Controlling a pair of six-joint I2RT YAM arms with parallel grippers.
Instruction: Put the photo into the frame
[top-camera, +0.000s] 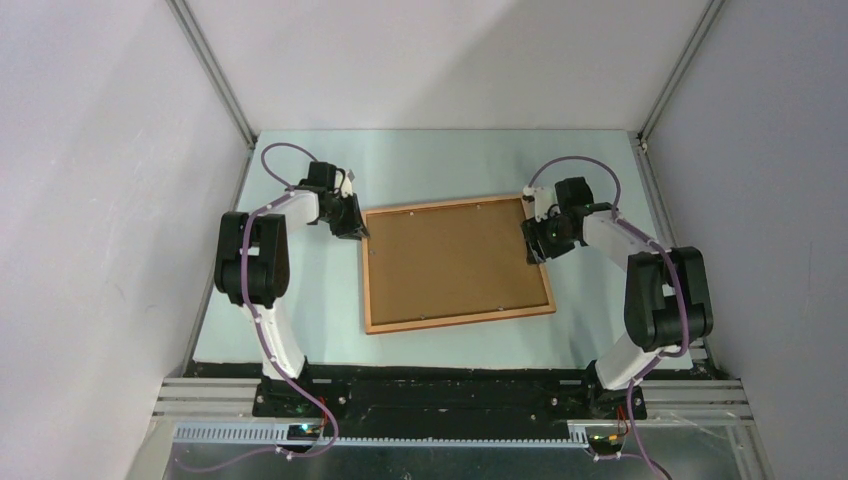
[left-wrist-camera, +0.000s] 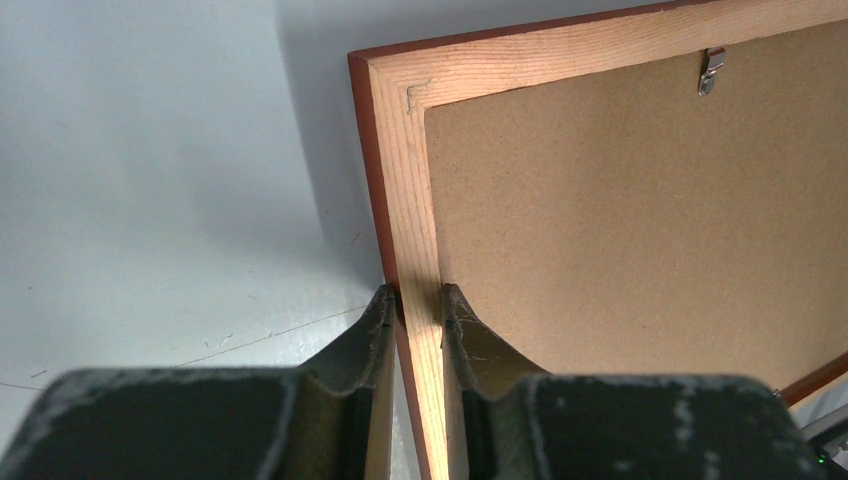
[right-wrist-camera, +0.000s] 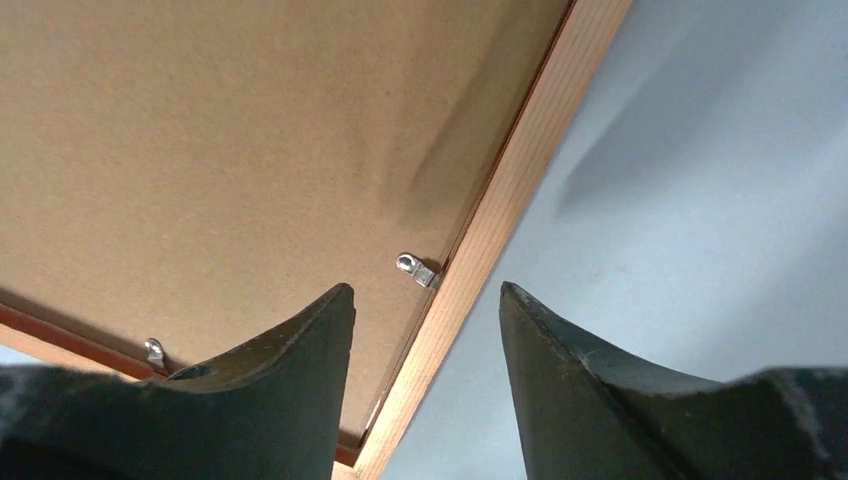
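The frame (top-camera: 460, 319) lies back-up in the middle of the table, a plain brown backing board (top-camera: 455, 262) filling it. My left gripper (top-camera: 352, 228) is shut on the frame's left rail (left-wrist-camera: 410, 200), one finger on the outer edge and the other against the board (left-wrist-camera: 620, 220). At the opposite side my right gripper (top-camera: 532, 243) stands open. Its fingers straddle the right rail (right-wrist-camera: 500, 210) without touching it, with the rail nearer the outer finger. The photo is hidden.
Small metal clips (right-wrist-camera: 418, 269) (left-wrist-camera: 711, 72) hold the board along the rails. The pale table surface (top-camera: 450, 165) runs to grey walls at the back and sides. A dark base rail (top-camera: 450, 390) lines the near edge.
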